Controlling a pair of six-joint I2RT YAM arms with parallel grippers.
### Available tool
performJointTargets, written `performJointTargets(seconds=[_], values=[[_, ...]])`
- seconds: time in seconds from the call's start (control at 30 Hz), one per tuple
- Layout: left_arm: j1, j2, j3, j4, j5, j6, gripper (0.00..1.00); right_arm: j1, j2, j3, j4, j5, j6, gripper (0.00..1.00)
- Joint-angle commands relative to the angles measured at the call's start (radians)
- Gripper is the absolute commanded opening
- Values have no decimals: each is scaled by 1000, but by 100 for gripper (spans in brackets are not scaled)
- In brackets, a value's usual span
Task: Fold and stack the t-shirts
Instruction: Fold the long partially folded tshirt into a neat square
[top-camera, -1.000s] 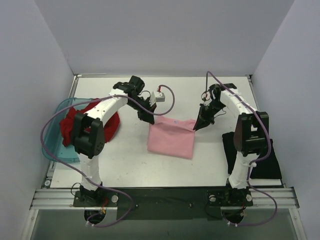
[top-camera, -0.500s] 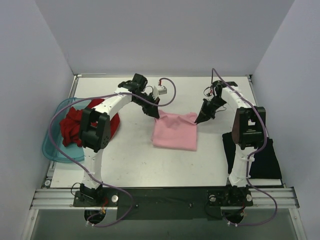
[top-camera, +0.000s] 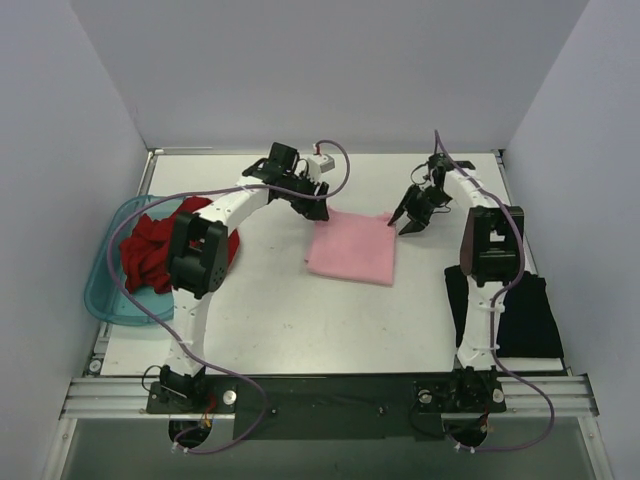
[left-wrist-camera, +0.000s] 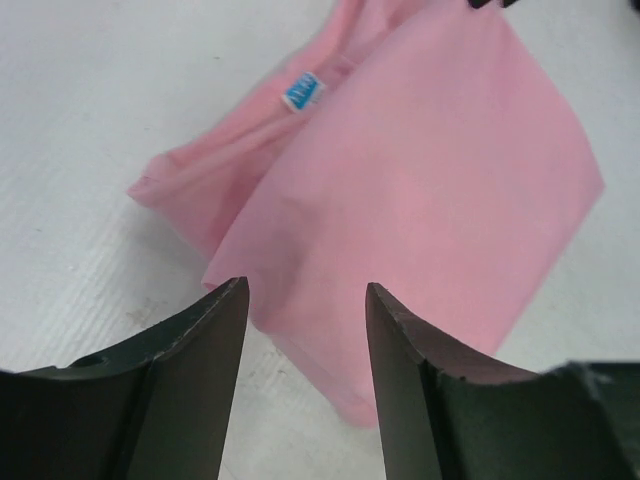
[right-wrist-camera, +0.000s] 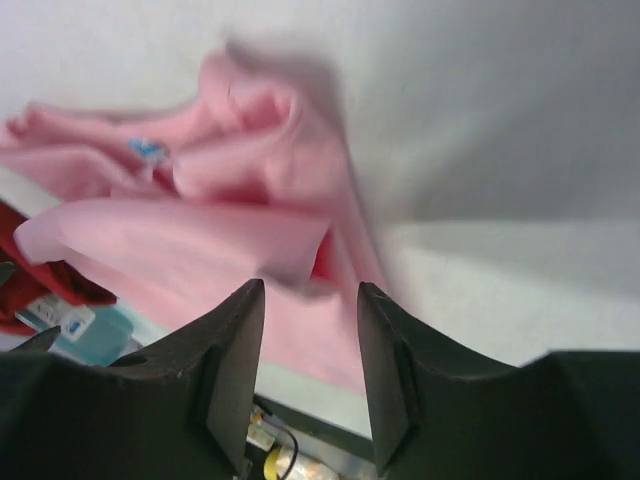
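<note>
Bench (top-camera: 270, 310): white, carries all items below

Teal bin (top-camera: 100, 295): translucent, at the left edge; holds part of the dark red t-shirt

Dark red t-shirt (top-camera: 150, 250): crumpled heap, half in the bin and half spilling onto the bench; unfolded, unmoved over the last second

Black t-shirt (top-camera: 525, 320): lies flat at the right edge towards the near right corner, partly hidden by the right arm; unmoved; judged the likely base of the stack

Light pink t-shirt (top-camera: 352, 248): folded to a rough rectangle, flat, middle of the bench. A second ago it lay nearer the centre with a gripper at each far corner; it now sits closer to the far edge, slightly rightward, with loose folds and a blue label at its far end. Judged: this fold is set down, and a further fold or a carry to the stack remains

Left gripper (left-wrist-camera: 305, 290): fingers apart, nothing between them; has drawn off the far left corner and hangs just above it

Right gripper (right-wrist-camera: 310, 290): fingers apart, nothing clamped as far as the blurred view shows; is at the far right corner, astride the cloth's edge
</note>
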Motion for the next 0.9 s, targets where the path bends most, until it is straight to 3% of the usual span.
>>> performJointTargets(seconds=[0.0, 0.13, 0.27, 0.33, 0.37, 0.43, 0.47, 0.6, 0.7, 0.87], values=[[11, 102, 131, 97, -158, -79, 61, -31, 71, 143, 37, 94, 47, 39], [40, 129, 306, 19, -199, -74, 64, -38, -39, 157, 35, 172, -40, 39], [48, 44, 259, -29, -184, -61, 61, -6, -245, -64, 64, 277, -123, 34], [38, -21, 156, -12, -97, -62, 49, 40, -329, -187, 121, 286, -152, 22], [25, -54, 84, -3, -71, -67, 37, 79, -352, -215, 127, 271, -158, 14], [4, -78, 7, 5, -26, -76, 24, 130, -348, -262, 139, 211, -166, 5], [-4, -79, -16, 15, -11, -77, 23, 146, -335, -272, 146, 194, -155, 3], [-32, -58, -101, 87, -27, -87, 23, 172, -243, -263, 172, 159, -88, 0], [-24, 13, -82, 106, -50, -161, 24, 164, -150, -204, 167, 183, -66, 0], [1, 86, -58, 163, -199, -287, 27, 126, -56, -142, 155, 200, -40, 0]])
